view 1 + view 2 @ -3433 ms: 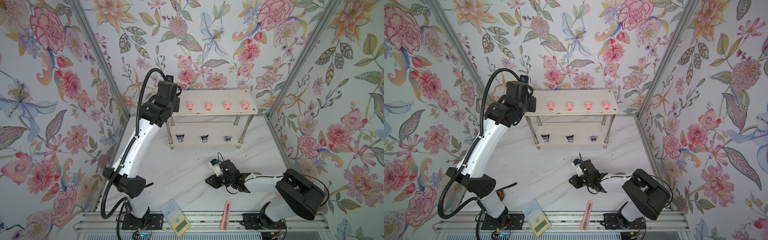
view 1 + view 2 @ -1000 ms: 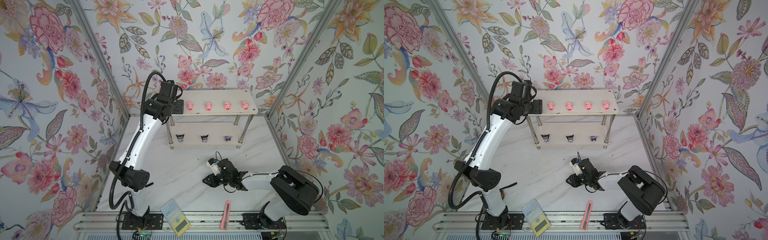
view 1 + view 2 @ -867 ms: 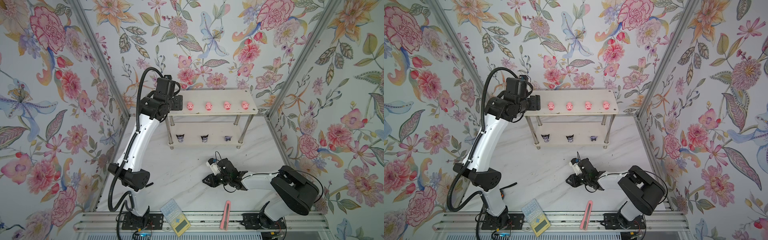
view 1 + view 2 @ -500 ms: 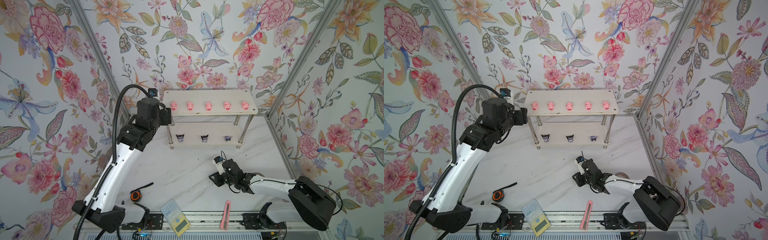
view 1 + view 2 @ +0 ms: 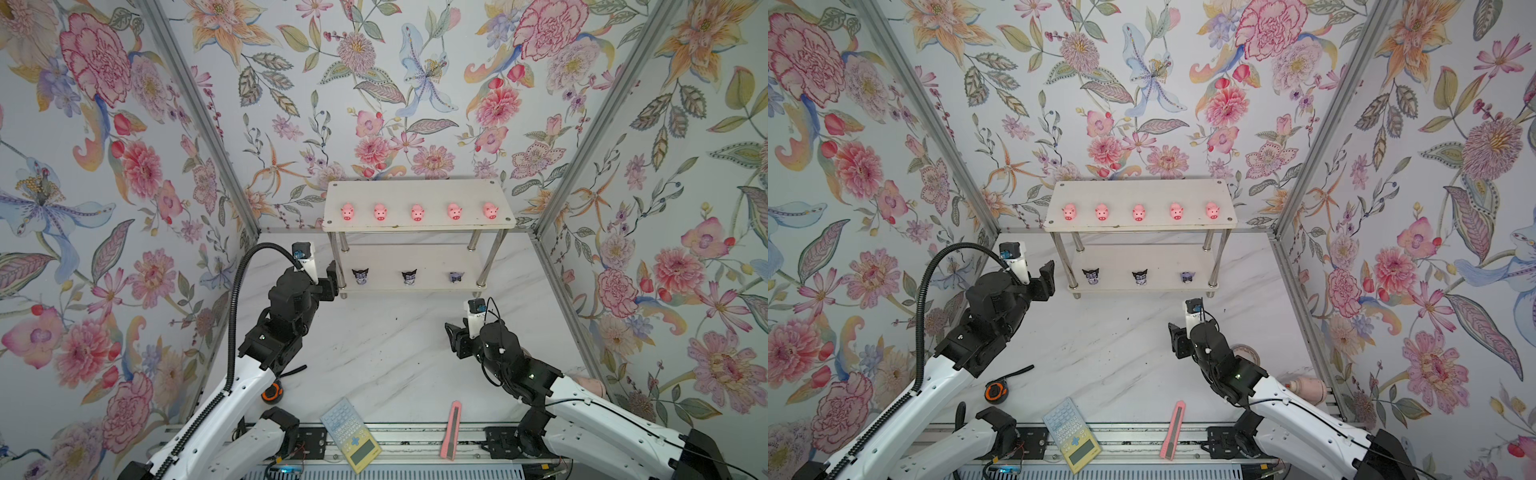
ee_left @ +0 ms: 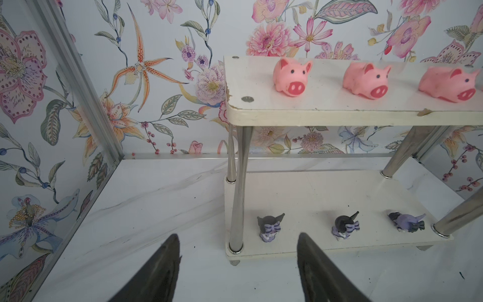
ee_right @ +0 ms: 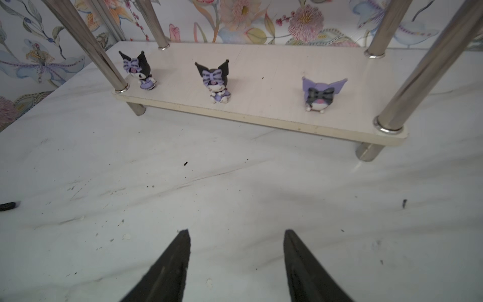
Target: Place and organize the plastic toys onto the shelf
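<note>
The shelf (image 5: 419, 193) stands at the back of the worktop (image 5: 386, 357), close to the flowered rear wall, its four chrome legs at the corners. The top board's front edge is chipped in the left wrist view. Five pink pigs (image 5: 417, 212) sit evenly spaced in a row on the top board, dark snouts facing forward. Three small pointy-eared figures (image 5: 409, 277) stand apart along the front of the lower board: two black with purple striped bows, and one purple with a dark bow at the right end. The left tool (image 6: 237, 243) is just beside the shelf's left front leg, fingers spread wide with nothing between them. The right tool (image 7: 236, 232) is low over bare worktop in front of the shelf, also spread and empty. Between the arms the worktop lies open. A calculator (image 5: 351, 434), a pink knife (image 5: 451, 430) and an orange tape measure (image 5: 271, 391) lie near the front rail.
</note>
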`<state>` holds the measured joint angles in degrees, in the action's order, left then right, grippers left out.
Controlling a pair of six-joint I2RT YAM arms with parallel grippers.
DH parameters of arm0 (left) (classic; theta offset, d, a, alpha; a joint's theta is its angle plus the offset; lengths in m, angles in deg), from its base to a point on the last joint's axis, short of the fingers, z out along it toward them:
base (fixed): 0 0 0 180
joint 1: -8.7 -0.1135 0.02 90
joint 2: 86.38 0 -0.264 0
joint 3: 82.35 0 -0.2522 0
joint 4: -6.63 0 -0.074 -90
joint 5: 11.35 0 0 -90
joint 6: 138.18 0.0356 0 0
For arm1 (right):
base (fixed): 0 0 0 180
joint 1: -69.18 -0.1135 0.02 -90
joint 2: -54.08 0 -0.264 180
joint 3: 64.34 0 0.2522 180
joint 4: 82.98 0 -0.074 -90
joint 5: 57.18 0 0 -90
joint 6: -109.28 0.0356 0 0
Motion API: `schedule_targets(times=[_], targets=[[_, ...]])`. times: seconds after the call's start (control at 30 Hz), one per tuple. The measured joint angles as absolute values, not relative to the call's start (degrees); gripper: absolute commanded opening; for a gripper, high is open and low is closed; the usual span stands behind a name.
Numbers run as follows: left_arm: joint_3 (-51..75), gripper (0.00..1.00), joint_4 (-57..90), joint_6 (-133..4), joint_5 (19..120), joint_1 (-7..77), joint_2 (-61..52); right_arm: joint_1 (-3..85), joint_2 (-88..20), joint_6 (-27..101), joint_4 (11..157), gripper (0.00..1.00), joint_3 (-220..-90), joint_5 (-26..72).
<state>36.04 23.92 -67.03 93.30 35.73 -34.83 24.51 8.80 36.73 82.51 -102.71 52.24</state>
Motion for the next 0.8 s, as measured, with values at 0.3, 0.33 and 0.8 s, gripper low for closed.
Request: schedule_targets(times=[0.3, 0.33, 0.8], targets=[[51.9, 0.73, 8.3, -65.4, 96.4, 35.7, -38.6, 29.2, 15.3, 36.2, 76.7, 0.70, -101.3, 62.3], [53.3, 0.73, 7.3, -65.3, 97.4, 35.7, -39.1, 30.0, 15.7, 36.6, 76.2, 0.71, -101.1, 63.2], [68.8, 0.99, -8.0, -62.6, 109.4, 35.7, -42.7, 45.7, 18.6, 39.5, 72.8, 0.94, -99.7, 62.3]])
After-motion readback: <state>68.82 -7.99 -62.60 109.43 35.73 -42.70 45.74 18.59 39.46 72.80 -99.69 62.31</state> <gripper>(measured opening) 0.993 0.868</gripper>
